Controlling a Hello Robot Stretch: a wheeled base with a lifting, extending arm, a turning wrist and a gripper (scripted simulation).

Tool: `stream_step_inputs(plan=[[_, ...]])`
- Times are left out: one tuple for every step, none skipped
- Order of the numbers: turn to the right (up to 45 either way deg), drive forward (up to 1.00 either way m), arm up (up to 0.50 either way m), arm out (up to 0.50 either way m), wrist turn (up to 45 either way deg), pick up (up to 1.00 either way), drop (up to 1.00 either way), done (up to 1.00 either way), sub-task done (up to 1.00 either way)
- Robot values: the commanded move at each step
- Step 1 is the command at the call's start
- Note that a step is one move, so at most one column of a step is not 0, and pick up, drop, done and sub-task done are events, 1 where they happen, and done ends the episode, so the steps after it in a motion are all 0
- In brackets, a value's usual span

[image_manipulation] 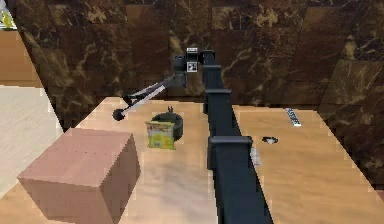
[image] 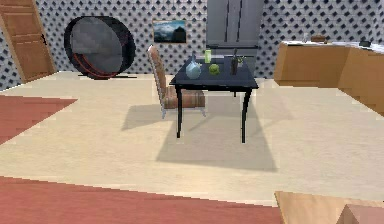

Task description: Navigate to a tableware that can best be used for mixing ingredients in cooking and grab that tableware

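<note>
Box (image_manipulation: 80, 175) near-left on the counter (image_manipulation: 310, 160) — hand (image_manipulation: 122, 108), holding nothing, hangs left of 1 dark bowl-like vessel (image_manipulation: 173, 124).

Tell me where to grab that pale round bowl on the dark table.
Probably its rim, from above and the near side: the bowl stands upright at the dark table's chair-side edge, with the chair on one flank and a green round fruit close on the other.

A dark table (image: 240, 82) stands mid-room with a pale rounded vessel (image: 193, 70) and a small green thing (image: 213, 69) on top. A chair (image: 172, 88) sits at its left. A big round dark disc (image: 100, 47) leans on the far wall. Wooden counters (image: 330, 62) run far right, and a red rug (image: 120, 200) lies near.
</note>
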Motion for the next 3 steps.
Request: stream_step_inputs(plan=[[0.0,0.00,0.00,0.00,45.0,0.00,0.00,0.00,0.00],[0.0,0.00,0.00,0.00,21.0,0.00,0.00,0.00,0.00],[0.0,0.00,-0.30,0.00,0.0,0.00,0.00,0.00,0.00]])
